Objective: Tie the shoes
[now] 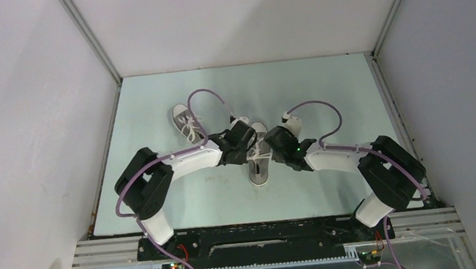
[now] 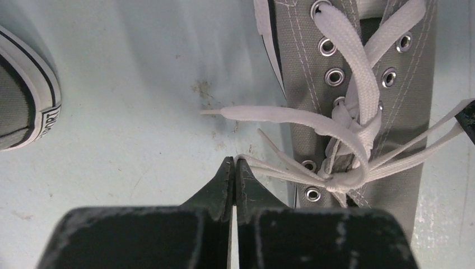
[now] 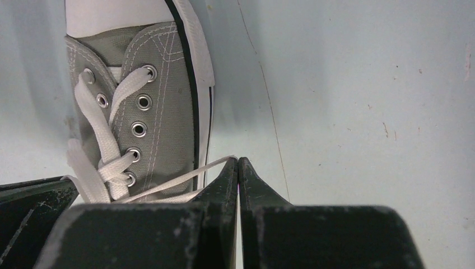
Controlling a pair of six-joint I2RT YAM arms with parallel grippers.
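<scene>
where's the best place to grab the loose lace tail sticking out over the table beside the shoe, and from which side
Grip the lace tail near its tip, where it lies over bare table clear of the shoe. Probably come straight down from above, fingers across its width: closer to the knot it crowds other strands.

Pale table (image 1: 324,100): centre sneaker (image 1: 258,171), far-left sneaker (image 1: 186,122).

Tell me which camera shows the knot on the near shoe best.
Left wrist: the knot lies close and fully visible, lace strands running out both sides. Right wrist catches it low at the left edge, partly hidden. Top external: too small and covered to make out.
</scene>
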